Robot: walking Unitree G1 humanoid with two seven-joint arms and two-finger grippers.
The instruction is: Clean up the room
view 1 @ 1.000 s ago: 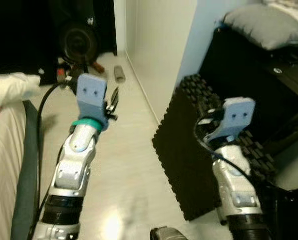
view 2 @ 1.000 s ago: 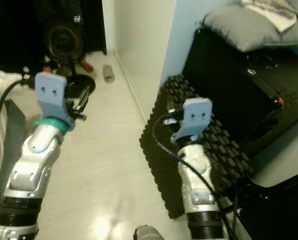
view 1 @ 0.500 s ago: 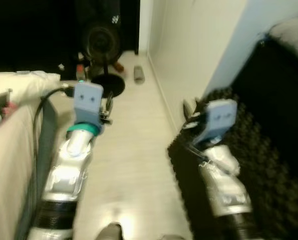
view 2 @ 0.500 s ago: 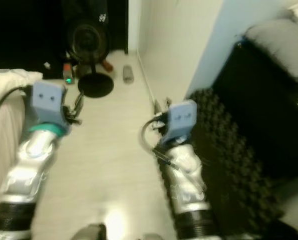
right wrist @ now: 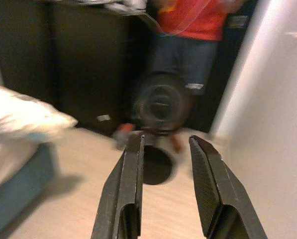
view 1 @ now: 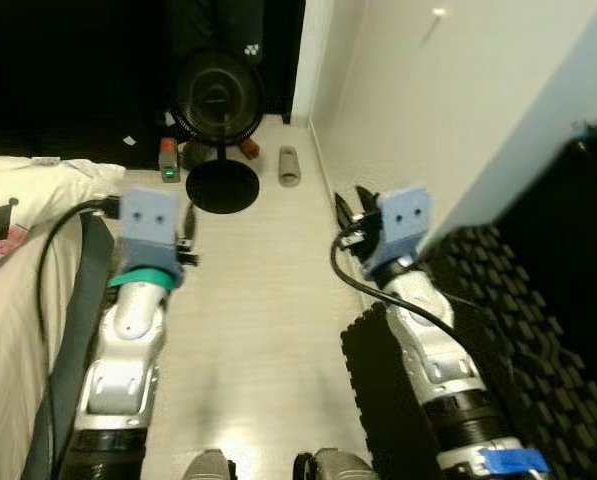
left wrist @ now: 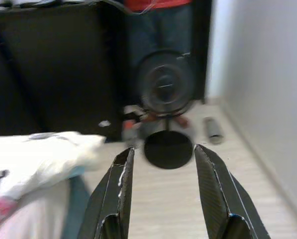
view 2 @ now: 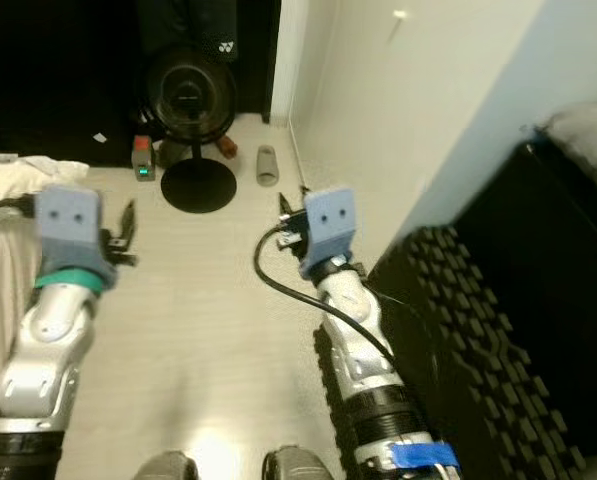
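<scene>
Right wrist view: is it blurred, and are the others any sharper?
Right wrist view: the fan and person are smeared by motion. Left wrist view: softer blur on the fan. Left eye view: fairly sharp, with glare on the floor.

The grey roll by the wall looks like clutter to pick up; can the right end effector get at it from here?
Probably not yet: the grey roll lies well beyond the open right end effector, though bare floor leaves the way free.
</scene>
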